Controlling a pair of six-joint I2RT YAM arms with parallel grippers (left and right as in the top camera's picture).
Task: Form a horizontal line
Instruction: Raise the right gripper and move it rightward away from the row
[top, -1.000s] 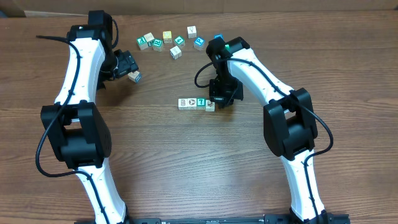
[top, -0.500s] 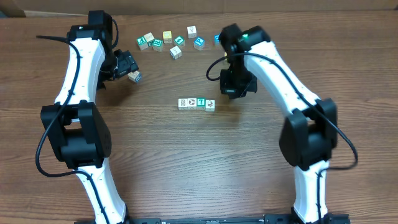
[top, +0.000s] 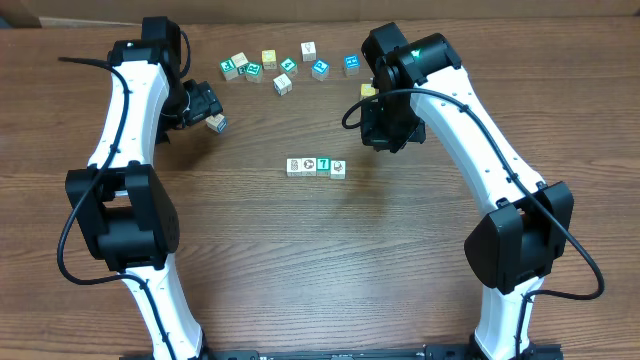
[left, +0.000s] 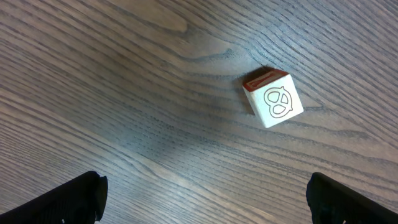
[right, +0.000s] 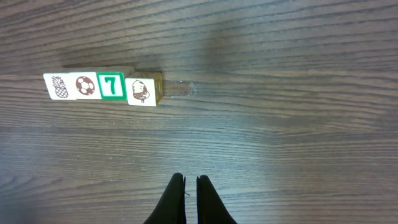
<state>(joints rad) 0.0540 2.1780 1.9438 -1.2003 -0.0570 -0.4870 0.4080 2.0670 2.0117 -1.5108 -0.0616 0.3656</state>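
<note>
Near the middle of the wooden table, the line of four cubes lies flat and runs left to right. In the right wrist view the line shows, from left to right, a pineapple, a ball, a white 7 on green and a brown print too small to make out. The cubes touch side by side. The last one sits a little lower in that frame than the other three.

The right claw hangs above bare wood, apart from the line and holding nothing, with its two fingers pressed together. From overhead the right claw is just up and to the right of the line's right end, with a gap between them.

The left claw is spread wide and empty, its dark fingertips showing only at the bottom corners of its own camera view. Ahead of it, a lone cube rests on the table, with a white face that bears a pretzel outline and a reddish face above. Overhead, this lone cube lies just beside the left claw, near the table's far left side.

Along the far edge lies a scatter of loose cubes, some teal, some white and one yellow, all well apart from the line. One more pale cube peeks out beside the right arm.
</note>
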